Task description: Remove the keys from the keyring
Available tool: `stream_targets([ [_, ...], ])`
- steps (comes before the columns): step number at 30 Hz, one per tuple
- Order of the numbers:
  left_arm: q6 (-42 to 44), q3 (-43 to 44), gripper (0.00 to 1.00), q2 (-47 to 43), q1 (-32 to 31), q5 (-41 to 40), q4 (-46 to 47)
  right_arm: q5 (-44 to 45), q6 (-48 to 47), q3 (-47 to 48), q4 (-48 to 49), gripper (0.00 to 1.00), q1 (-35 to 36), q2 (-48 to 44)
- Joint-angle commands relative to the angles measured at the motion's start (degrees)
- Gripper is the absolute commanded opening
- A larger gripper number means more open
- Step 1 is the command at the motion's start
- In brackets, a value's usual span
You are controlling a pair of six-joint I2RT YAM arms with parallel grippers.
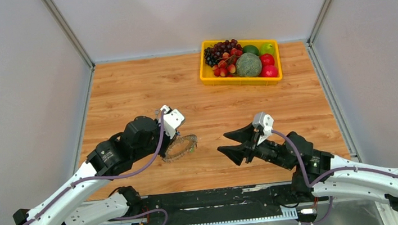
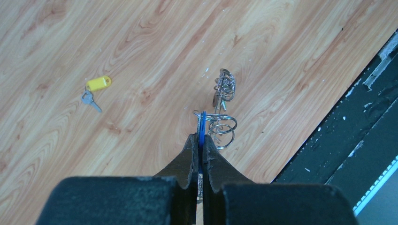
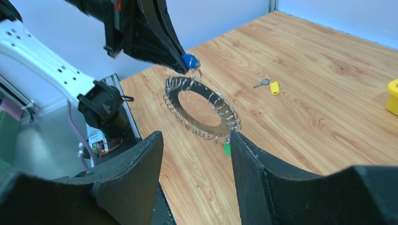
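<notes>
- Nearest us in the right wrist view, the right gripper [image 3: 196,136] is spread wide and holds nothing. Its two fingers [image 3: 136,173] frame the keyring [image 3: 173,99] from a little way off.
- The left gripper [image 2: 199,140] is pinched tight on the plastic head of the blue key [image 2: 202,123]. The keyring hangs tilted from that key. We cannot tell whether its low edge touches the desk [image 1: 126,87].
- A yellow key [image 3: 271,87] lies loose on the desk, well apart from the ring, so we judge the task partly done. A green key [image 3: 227,148] hangs at the ring's near, low edge.
- For this step we would have the right gripper take the flat dark body of the ring, not the silvery loops [image 2: 225,85], which look thin and likely to flex or slip.
- We would grip close to the blue key's loop, so the pull goes into that loop and does not just swing the whole ring.
- We would separate slowly, with a slight twist along the loop's coil. A straight tug may drag the slim blue head out of the left gripper.
- We would keep everything low over the desk, so a freed key falls only a short way.
</notes>
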Motion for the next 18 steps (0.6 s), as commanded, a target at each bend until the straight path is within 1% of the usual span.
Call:
stream_targets([
  [1,-0.5,4.5,0.00,-0.5,0.1,0.8,0.6,-1.7,-6.3,1.2,3.0,0.58,-0.2,1.7],
  [7,-1.1,5.7,0.00,0.2,0.2,2.2,1.0,-5.8,-12.0,0.5,10.5,0.58,-0.2,7.4],
  [11,-3.2,6.1,0.00,0.8,0.2,4.4,1.6,-6.2,-12.9,0.0,16.5,0.55,-0.2,12.9],
  [14,-4.4,6.5,0.00,2.0,0.1,8.0,2.1,-7.0,-14.6,0.6,19.5,0.54,-0.2,16.7],
  [18,-5.7,7.3,0.00,4.9,0.0,10.9,2.5,-5.5,-17.9,1.1,21.4,0.54,-0.1,18.4],
])
